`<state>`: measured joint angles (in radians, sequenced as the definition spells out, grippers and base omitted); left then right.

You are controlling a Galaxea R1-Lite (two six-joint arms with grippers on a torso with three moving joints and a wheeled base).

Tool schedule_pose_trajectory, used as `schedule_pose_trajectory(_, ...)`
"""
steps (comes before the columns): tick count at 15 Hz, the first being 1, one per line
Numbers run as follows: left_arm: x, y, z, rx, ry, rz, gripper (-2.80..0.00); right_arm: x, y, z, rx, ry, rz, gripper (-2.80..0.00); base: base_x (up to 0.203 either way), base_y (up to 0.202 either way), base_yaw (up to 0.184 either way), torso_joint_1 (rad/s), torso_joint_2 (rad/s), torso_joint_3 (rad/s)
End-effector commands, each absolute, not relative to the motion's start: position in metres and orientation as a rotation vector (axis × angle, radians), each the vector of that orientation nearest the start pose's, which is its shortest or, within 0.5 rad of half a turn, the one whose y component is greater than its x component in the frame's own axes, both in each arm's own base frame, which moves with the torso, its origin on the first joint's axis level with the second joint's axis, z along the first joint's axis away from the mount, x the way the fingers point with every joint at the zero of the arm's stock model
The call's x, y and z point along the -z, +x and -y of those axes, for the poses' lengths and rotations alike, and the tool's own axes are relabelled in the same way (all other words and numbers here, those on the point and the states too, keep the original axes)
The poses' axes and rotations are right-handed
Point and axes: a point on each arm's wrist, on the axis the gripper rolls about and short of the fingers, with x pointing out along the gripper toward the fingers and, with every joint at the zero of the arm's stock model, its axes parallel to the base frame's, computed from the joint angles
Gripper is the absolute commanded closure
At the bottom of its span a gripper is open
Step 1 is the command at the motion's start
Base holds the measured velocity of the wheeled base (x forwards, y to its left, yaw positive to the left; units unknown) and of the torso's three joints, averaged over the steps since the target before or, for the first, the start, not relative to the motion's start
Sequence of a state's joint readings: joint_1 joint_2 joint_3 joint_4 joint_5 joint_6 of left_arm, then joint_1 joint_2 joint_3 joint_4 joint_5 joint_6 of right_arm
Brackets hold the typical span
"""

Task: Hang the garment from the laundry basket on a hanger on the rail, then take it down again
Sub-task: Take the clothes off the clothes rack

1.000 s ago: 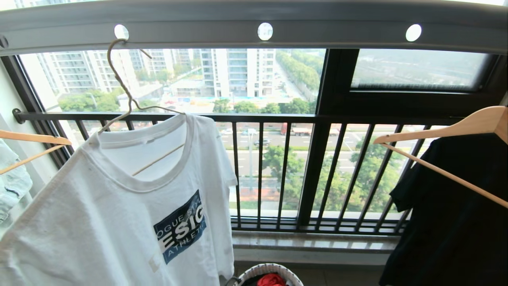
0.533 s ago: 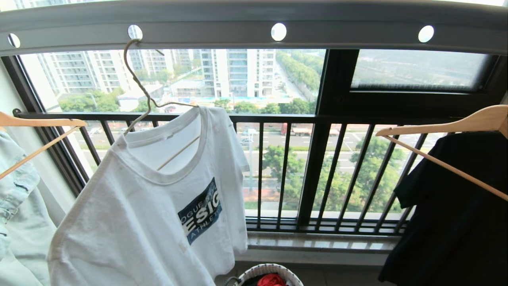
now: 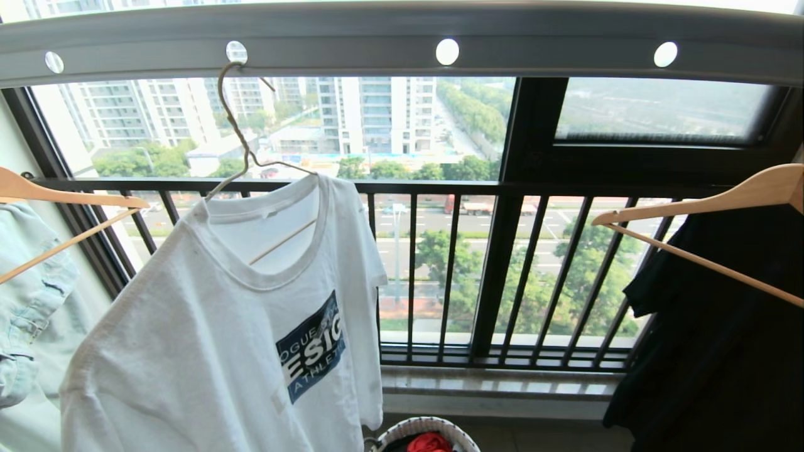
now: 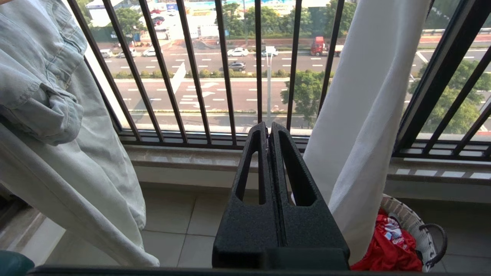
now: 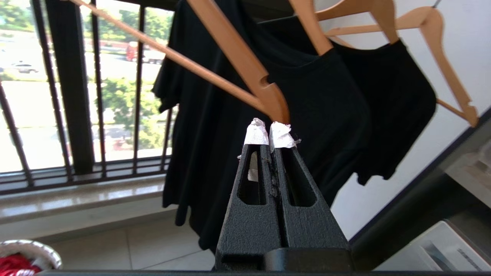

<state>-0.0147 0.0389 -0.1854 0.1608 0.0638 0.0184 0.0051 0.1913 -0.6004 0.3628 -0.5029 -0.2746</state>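
hanging white cotton t-shirt [image 3: 207, 339], thin twisted wire hanger [image 3: 242, 135], perforated grey rail [image 3: 352, 44]

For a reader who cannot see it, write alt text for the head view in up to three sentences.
A white T-shirt with a navy logo hangs on a thin wire hanger hooked into a hole of the grey overhead rail. Wooden hangers flank it, carrying a pale denim garment on the left and a black shirt on the right. The laundry basket peeks in below, before the balcony railing.
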Motion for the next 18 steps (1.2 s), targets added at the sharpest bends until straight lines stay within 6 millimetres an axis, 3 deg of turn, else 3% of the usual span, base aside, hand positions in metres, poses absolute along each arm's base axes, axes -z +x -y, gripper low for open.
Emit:
schedule_pose_trajectory(1,-0.085,-0.031,-0.002,-0.044,0.081,-0.062,0.00,-0.146,-0.065,0.005,0.236,-0.237,-0.003,0.00,0.000,0.000,0.000,0.000,0.00,0.000)
schedule_pose_trajectory(4,-0.083,-0.027,-0.002,-0.039,0.145,-0.024,0.00,-0.112,-0.045,0.001,0.059,-0.107,-0.030,0.00,0.000,0.000,0.000,0.000,0.00,0.000)
schedule_pose_trajectory(8,-0.083,-0.027,-0.001,-0.018,0.206,-0.023,0.00,-0.076,-0.023,0.000,-0.009,-0.134,-0.013,0.00,0.000,0.000,0.000,0.000,0.00,0.000)
schedule_pose_trajectory(12,-0.075,-0.025,0.001,0.077,0.189,-0.045,0.00,-0.075,-0.023,-0.001,-0.036,-0.102,-0.005,0.00,0.000,0.000,0.000,0.000,0.00,0.000)
schedule_pose_trajectory(18,-0.075,-0.025,0.001,0.053,0.045,-0.049,0.00,-0.075,-0.023,-0.001,-0.026,-0.052,-0.001,0.00,0.000,0.000,0.000,0.000,0.00,0.000)
